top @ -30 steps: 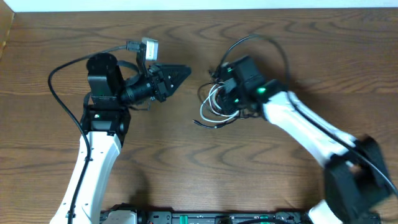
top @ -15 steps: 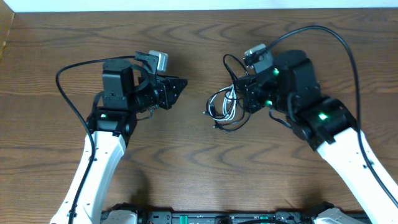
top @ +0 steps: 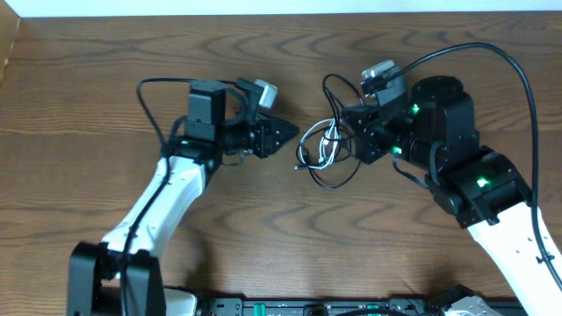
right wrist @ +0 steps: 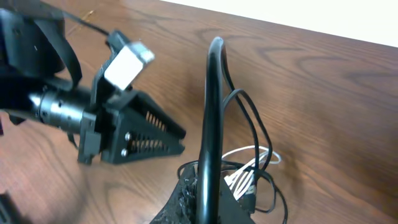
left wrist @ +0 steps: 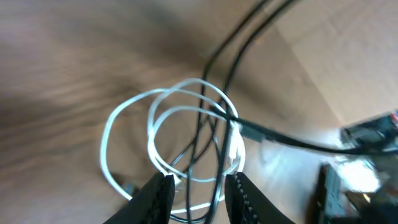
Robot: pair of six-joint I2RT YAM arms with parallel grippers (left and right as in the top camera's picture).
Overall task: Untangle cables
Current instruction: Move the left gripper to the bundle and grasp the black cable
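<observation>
Cables (top: pixel 323 151) sit a touch right of mid-table (top: pixel 88 70) – one small knot, white cord (left wrist: pixel 186 82) in two or three loops, black cord (left wrist: pixel 280 139) threaded thru them and arcing off toward 12 o'clock. Both cords cross at the loops' 3 o'clock side, and that's the trouble spot.

Risk no. 1: the left gripper (top: pixel 285 136), at 9 o'clock of the knot and just beside it, bites where black and white overlap. Then it'd have both cords, and any pull apart would likely cinch the knot instead of opening it. Risk no. 2: it pinches a single strand near the edge of the loop – thin cord, prob. slips out under tension. Risk no. 3: the two grippers are close, tips pointing at each other across the knot, so a push fwd could bump them.

Jaws now. Left: parted a little, a narrow gap w/ the loops showing between the fingers (left wrist: pixel 158 193) – nothing in them, nothing touched as far as the wrist view shows. Right gripper (top: pixel 358 145), at 3 o'clock of the knot: fully together, and the black cord seems to rise straight out of its tips in its own wrist view, so it looks clamped on the cables – which strands exactly can't be told.
</observation>
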